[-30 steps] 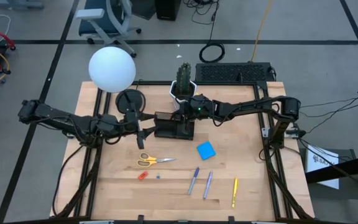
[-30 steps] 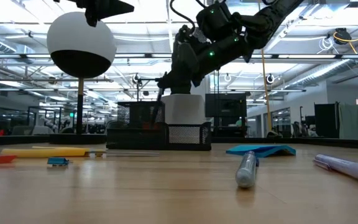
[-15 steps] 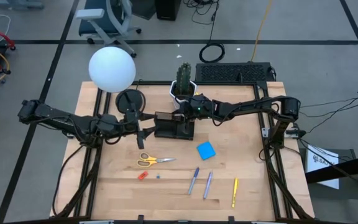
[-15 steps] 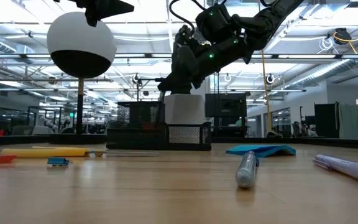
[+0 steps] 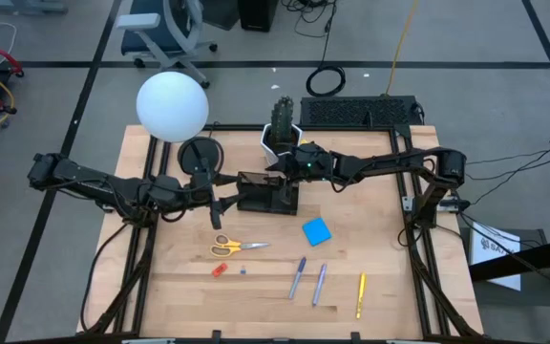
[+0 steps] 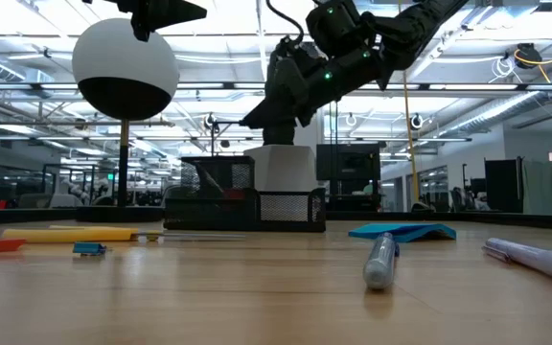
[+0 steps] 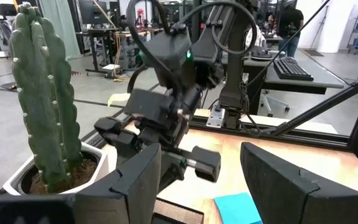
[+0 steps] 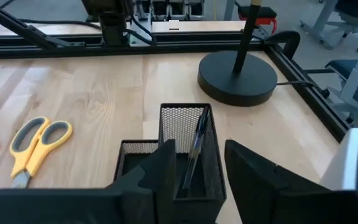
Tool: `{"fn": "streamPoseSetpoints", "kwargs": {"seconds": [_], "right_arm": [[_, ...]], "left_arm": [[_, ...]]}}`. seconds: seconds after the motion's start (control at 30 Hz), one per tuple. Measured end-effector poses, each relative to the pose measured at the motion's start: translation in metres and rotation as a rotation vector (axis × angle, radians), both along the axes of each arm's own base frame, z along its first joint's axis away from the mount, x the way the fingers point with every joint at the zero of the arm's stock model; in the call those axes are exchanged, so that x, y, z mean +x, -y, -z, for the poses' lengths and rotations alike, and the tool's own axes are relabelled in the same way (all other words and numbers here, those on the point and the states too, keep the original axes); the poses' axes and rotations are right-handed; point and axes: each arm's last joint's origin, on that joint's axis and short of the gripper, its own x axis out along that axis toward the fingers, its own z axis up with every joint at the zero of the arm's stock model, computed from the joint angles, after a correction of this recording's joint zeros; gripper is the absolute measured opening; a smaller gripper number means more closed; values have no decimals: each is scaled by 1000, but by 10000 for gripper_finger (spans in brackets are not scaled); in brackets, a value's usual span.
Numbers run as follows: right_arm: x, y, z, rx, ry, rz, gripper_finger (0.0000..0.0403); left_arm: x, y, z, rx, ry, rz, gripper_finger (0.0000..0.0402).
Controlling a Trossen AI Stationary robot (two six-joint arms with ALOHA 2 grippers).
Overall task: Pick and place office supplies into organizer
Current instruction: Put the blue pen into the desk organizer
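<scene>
Released pen (image 8: 194, 149) upright in organizer (image 8: 182, 127)

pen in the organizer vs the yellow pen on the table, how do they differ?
The dark pen stands tilted in the black mesh organizer; the yellow pen lies flat on the bare table. One is sorted, the other not, far out near the table's front edge. Both are thin.

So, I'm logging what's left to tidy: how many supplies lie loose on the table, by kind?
Pens: 3 (blue pen, purple pen, yellow pen)
Scissors: 1
Sticky pad: 1
Red piece: 1
Tiny blue piece: 1
Total: 7
</scene>
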Motion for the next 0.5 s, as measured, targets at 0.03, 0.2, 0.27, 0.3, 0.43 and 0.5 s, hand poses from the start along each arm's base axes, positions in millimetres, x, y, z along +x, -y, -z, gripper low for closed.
{"fn": "streamPoseSetpoints", "kwargs": {"seconds": [0.03,0.2,0.27,0.3,0.43,0.5], "right_arm": [[-1,-1,-3,0,2,-2,127],[-8,-10,-17,-1,6,-22,123],[-10,-16,-23,-2,10,-36,124],[-11,-18,-27,-3,19,-42,125],[-15,-32,-41,-11,59,-78,124],[-18,-39,-48,-18,79,-100,122]], "left_arm": [[0,0,0,0,1,2,225],[0,3,0,-1,1,12,225],[0,3,0,-1,2,14,225],[0,3,0,0,2,15,225],[0,3,0,0,2,14,225],[0,3,0,4,2,13,225]]}}
